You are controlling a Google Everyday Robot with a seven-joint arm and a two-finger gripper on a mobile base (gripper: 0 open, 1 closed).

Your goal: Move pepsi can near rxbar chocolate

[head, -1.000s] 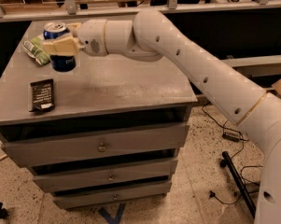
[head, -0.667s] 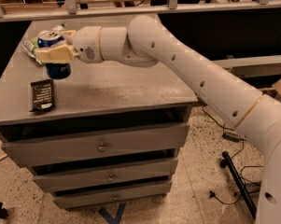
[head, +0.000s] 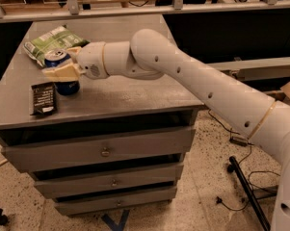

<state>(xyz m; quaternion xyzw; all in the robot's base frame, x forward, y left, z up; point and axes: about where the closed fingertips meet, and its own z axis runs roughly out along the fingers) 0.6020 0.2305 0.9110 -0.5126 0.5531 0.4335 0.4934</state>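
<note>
The pepsi can (head: 62, 83) is a dark-blue can with a silver top, upright on or just above the grey cabinet top (head: 130, 93). My gripper (head: 61, 72) is opening around the can, its cream fingers (head: 58, 73) at the can's middle. The rxbar chocolate (head: 43, 99) is a flat black wrapper with white text lines, lying at the front left of the top. The can stands just right of the bar, a small gap apart.
A green crinkly snack bag (head: 50, 40) lies behind the can at the back left. The cabinet has several drawers (head: 103, 150) below. My white arm (head: 192, 81) reaches in from the right. Cables (head: 231, 138) and a dark stand leg lie on the floor at the right.
My gripper has lowered the can toward the cabinet top. The can now sits lower, beside the bar.
</note>
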